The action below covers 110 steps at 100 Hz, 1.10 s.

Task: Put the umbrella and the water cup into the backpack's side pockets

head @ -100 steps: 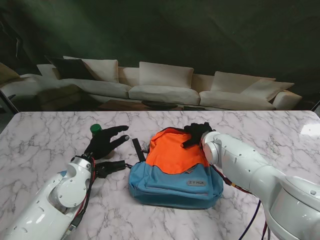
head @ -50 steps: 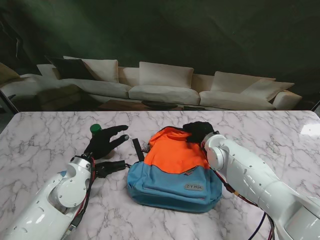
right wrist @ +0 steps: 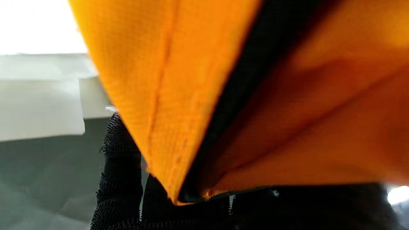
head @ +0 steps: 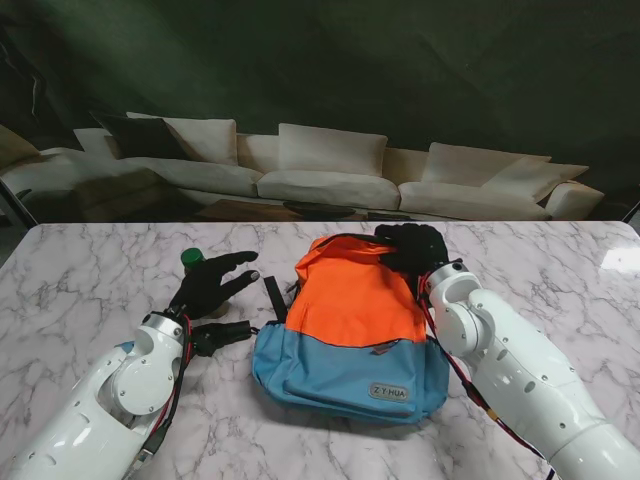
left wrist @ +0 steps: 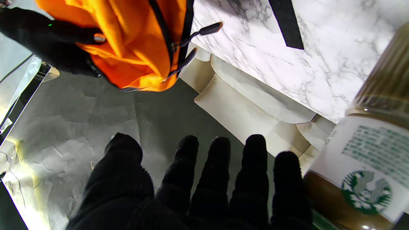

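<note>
A small grey patch reading "ZYHUA" sits on the blue lower panel of the orange-and-blue fabric backpack (head: pixel 350 335), while the brown glass bottle (left wrist: pixel 361 179) beside it carries a white label with the green Starbucks siren logo.

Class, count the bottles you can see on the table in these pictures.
1. A bottle with a green cap stands on the table's left, just beyond the left hand. Others may be hidden behind the backpack.

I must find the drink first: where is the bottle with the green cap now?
In the stand's view, the bottle stands on the table's left part, just behind the open left hand, left of the backpack.
</note>
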Tool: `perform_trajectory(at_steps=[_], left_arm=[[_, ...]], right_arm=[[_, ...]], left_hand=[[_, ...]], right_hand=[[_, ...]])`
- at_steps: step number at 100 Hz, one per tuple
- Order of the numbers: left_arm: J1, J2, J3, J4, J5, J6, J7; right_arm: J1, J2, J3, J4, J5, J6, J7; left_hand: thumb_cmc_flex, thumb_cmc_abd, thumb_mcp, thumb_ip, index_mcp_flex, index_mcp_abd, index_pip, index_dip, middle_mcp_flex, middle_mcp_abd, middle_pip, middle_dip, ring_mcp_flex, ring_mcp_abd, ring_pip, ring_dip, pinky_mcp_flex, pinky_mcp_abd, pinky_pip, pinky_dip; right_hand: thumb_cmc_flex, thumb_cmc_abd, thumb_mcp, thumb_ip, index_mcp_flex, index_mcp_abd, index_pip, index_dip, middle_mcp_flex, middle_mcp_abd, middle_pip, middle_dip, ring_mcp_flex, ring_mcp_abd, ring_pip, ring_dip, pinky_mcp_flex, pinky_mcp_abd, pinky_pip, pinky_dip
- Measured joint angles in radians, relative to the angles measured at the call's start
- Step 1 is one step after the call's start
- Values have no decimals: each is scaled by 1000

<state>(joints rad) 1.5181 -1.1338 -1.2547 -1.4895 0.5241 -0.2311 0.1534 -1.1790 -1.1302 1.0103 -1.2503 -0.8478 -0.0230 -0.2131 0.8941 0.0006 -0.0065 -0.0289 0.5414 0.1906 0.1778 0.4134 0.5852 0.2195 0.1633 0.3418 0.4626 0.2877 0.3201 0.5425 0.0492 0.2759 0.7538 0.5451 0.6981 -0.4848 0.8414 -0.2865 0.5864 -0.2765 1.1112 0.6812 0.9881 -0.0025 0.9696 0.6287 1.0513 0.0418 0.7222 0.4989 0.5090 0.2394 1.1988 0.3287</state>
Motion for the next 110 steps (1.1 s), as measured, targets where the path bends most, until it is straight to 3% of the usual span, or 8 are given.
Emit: perform_trajectory(at_steps=[11, 26, 43, 69, 83, 94, 110], left_arm=[[0, 0, 0, 0, 0, -3, 2], [1, 0, 0, -1, 0, -7, 2], [1, 0, 0, -1, 1, -10, 3], [3, -1, -8, -1, 7, -24, 10], [18, -1, -21, -20, 10, -41, 10], [47, 1, -42, -70, 9, -60, -17], [96, 12, -98, -162, -9, -109, -133]], right_arm=[[-67, 6, 87, -105, -22, -44, -5], [-121, 12, 140, -200, -53, -78, -74], [-182, 12, 203, -308, -56, -127, -94], [-255, 8, 244, -369, -85, -208, -202], [-299, 10, 251, -376, -142, -250, -266], [-327, 13, 254, -375, -179, -256, -304], [-342, 13, 262, -370, -153, -254, -291]], left_hand=[[0, 0, 0, 0, 0, 0, 0, 0, 0, 0, 0, 0, 0, 0, 0, 0, 0, 0, 0, 0], [0, 0, 0, 0, 0, 0, 0, 0, 0, 0, 0, 0, 0, 0, 0, 0, 0, 0, 0, 0], [0, 0, 0, 0, 0, 0, 0, 0, 0, 0, 0, 0, 0, 0, 0, 0, 0, 0, 0, 0], [0, 0, 0, 0, 0, 0, 0, 0, 0, 0, 0, 0, 0, 0, 0, 0, 0, 0, 0, 0], [0, 0, 0, 0, -3, 0, 0, 0, 0, 0, 0, 0, 0, 0, 0, 0, 0, 0, 0, 0], [-3, 0, 0, 0, -103, 9, -47, -3, -63, 2, -27, -5, -2, 0, -9, 0, -6, 0, -1, 0], [-149, 0, -14, 0, -285, 16, -125, -41, -268, 54, -136, -107, -83, 1, -77, -49, -27, 1, -94, -4]], right_hand=[[0, 0, 0, 0, 1, 0, 0, 0, 0, 0, 3, 9, 0, 5, 2, 3, 5, -1, 9, 1], [0, 0, 0, 0, 2, 0, 0, 0, 0, 0, 4, 18, 0, 7, 8, 3, 10, -1, 10, 10], [0, 0, 0, 0, 2, 0, 0, 11, 0, 0, 12, 19, 0, 8, 8, 3, 10, -1, 10, 10], [0, -1, 0, 0, 2, -6, 0, 13, 0, 0, 16, 19, 0, 8, 8, 4, 10, -2, 10, 10], [7, -1, 0, 0, 1, -7, 0, 23, 0, 0, 16, 19, 0, 8, 8, 4, 11, -2, 10, 10], [7, -1, 0, 0, 0, -7, 0, 25, 0, 0, 16, 19, 0, 8, 8, 4, 11, -3, 10, 10], [8, -1, 0, 0, 0, -7, 0, 25, -1, 0, 16, 18, 0, 8, 8, 4, 11, -3, 10, 10]])
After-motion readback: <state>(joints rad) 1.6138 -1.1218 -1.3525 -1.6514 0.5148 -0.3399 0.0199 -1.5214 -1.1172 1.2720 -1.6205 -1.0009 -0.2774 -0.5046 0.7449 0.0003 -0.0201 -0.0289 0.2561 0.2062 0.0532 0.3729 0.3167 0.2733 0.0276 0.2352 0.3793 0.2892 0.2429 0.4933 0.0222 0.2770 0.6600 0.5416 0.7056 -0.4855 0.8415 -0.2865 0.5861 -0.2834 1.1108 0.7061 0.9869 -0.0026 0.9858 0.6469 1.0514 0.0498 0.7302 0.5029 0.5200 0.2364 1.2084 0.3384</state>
